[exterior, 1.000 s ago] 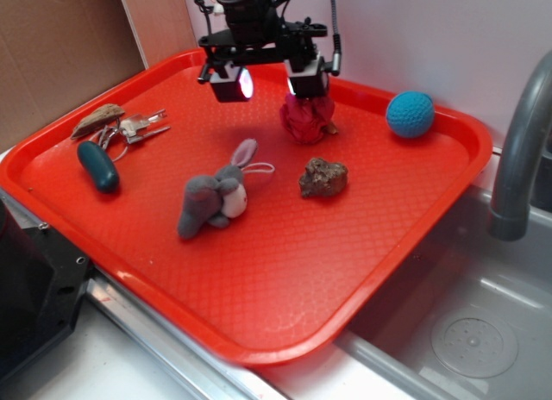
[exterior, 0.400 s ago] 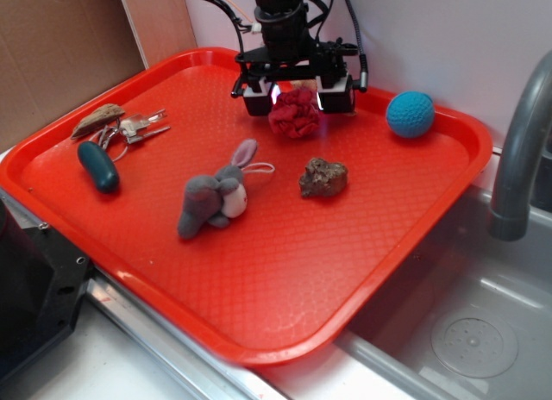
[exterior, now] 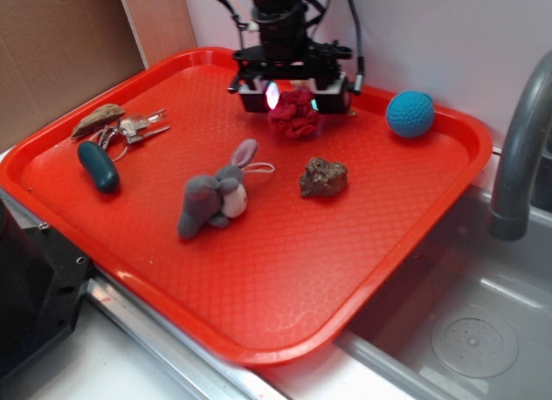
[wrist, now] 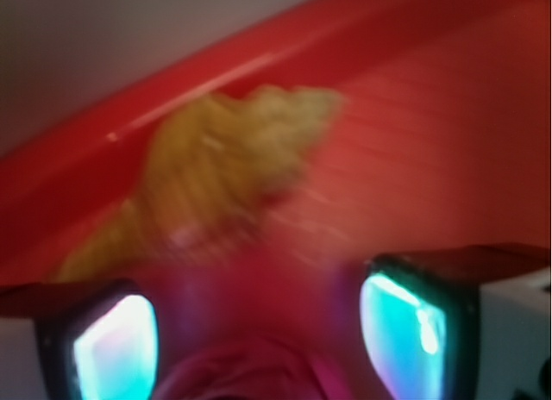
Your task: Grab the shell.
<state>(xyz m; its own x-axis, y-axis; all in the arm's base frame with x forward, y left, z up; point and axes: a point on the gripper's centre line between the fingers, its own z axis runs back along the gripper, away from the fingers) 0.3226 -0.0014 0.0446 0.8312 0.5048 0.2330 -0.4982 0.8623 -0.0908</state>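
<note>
The shell (wrist: 226, 163) shows clearly only in the wrist view. It is a blurred tan spiral cone lying against the tray's back rim (wrist: 172, 72), just beyond my fingers. In the exterior view it is mostly hidden behind the gripper and a crumpled red cloth ball (exterior: 294, 115). My gripper (exterior: 293, 96) is open and low over the back of the red tray (exterior: 285, 288). Its lit fingers (exterior: 255, 96) stand on either side of the cloth ball. In the wrist view the gripper (wrist: 259, 340) has the cloth ball (wrist: 250, 365) between its glowing pads (wrist: 116, 348), short of the shell.
A blue ball (exterior: 410, 114) sits at the tray's back right. A dark brown lumpy rock (exterior: 323, 178) and a grey plush rabbit (exterior: 216, 200) lie mid-tray. Keys (exterior: 136, 128), a brown flat piece (exterior: 97, 120) and a teal capsule (exterior: 97, 165) lie at left. A sink (exterior: 466, 331) and faucet (exterior: 517, 150) are at right.
The gripper moved right and came down from above the tray. It now straddles the red cloth ball, slightly lower than 0.4 s ago. The cloth ball and the shell shifted a little; nothing else moved.
</note>
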